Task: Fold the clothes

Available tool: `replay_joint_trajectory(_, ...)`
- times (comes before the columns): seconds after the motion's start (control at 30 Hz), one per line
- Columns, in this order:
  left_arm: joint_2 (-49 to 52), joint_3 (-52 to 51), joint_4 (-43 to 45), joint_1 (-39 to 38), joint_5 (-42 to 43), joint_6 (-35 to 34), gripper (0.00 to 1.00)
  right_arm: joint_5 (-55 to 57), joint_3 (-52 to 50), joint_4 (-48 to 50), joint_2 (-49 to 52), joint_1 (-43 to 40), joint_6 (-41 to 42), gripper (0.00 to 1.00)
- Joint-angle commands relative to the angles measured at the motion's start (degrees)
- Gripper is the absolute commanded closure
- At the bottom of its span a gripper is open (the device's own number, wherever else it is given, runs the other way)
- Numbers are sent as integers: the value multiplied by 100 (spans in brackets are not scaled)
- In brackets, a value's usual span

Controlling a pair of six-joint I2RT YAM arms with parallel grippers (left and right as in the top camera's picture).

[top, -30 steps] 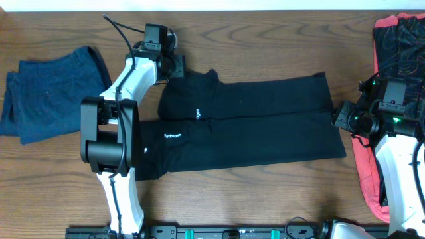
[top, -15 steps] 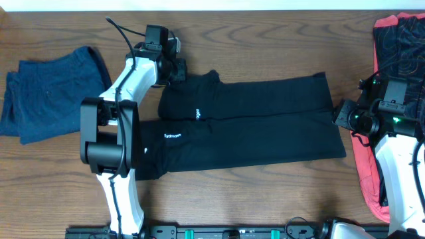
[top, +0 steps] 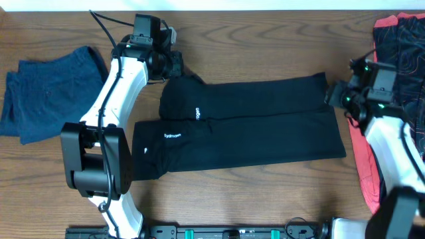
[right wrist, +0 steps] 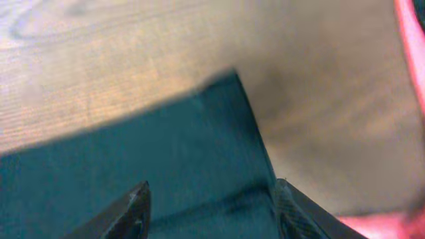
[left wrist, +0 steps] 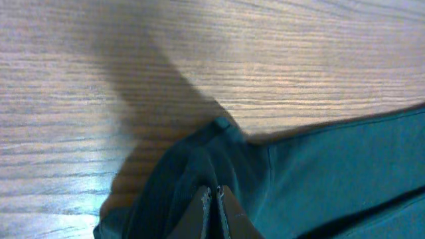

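- Overhead: bright, even, sharp; only faint shadows on the table (top: 265, 192).
- Left wrist: a broad dark shadow crosses the wood; pale glare lower left; trousers (left wrist: 332, 166) look teal.
- Right wrist: blurred throughout; glare upper left.

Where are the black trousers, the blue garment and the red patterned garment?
black trousers (top: 265, 143): overhead view, middle of the nearer leg.
blue garment (top: 46, 93): overhead view, centre of the fabric.
red patterned garment (top: 398, 36): overhead view, upper patterned part.

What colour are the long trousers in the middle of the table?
The trousers are black, with small white lettering. The overhead view shows them best.
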Motion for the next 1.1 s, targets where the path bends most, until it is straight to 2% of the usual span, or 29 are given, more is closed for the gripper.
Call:
replay_joint_trajectory(0.0,33,-66,-42,-4,57,-7,94,-289,0,466,570,153,-140,41)
replay_joint_trajectory(0.27,33,-81,-74,-4,57,-7,94,-280,2,2094,1978,267,-136,40)
replay_joint_trajectory(0.5,33,-101,-76,-42,57,-7,94,-48,2,3136,2592,267,-136,36)
replay_joint_trajectory(0.77,33,-136,-76,-105,52,-4,94,382,2,3803,2874,267,-136,31)
replay_joint_trajectory(1.07,33,-138,-76,-105,52,-4,94,350,87,3926,3206,293,-138,23)
